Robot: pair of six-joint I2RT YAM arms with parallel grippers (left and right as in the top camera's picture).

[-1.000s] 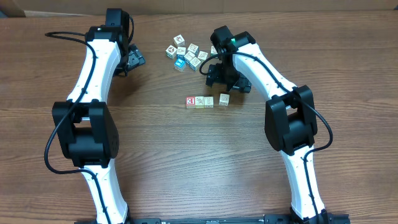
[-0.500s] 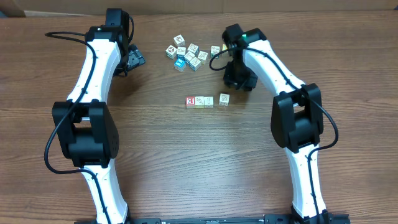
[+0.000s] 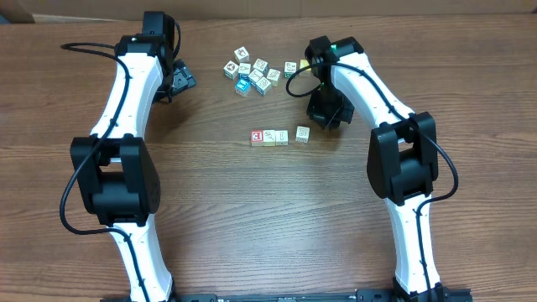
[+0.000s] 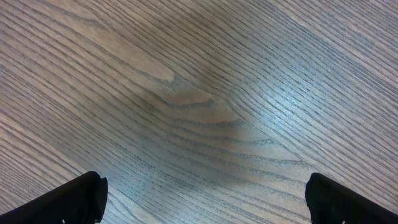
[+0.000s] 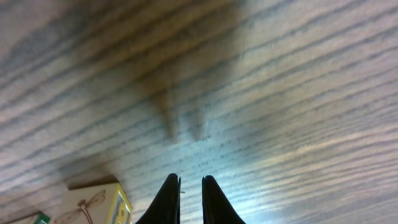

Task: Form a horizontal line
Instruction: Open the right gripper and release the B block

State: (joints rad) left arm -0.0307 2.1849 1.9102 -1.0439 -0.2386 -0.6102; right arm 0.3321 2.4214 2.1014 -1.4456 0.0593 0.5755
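Right claw [image 3: 324, 116] sits just beside the far right end of the row [image 3: 269, 136] in the overhead view; from up here its jaws cannot be read. The row lies mid-table: a red-and-white cube [image 3: 257, 136] and two cream ones touching. A fourth cube [image 3: 302, 132] stands a little apart to the right and slightly out of line. The step in hand looks like closing that gap. The next move likely calls for bringing the tips down on the fourth cube's right side and nudging it left and into line, gently enough not to shove the other three. The bunch [image 3: 256, 74] of spare cubes lies well apart at the back, and the left claw [image 3: 178, 80] is parked off to the side.

Left wrist view: the left claw [image 4: 208, 196] is spread wide with only its tips showing in the corners - nothing but bare table [image 4: 199, 93] under it.

Right wrist view: the right claw [image 5: 186, 200] is closed on nothing, a thin slit between its tips. A dragonfly cube [image 5: 93, 202] is cut off at the lower left - whether it is the fourth cube, I cannot tell.
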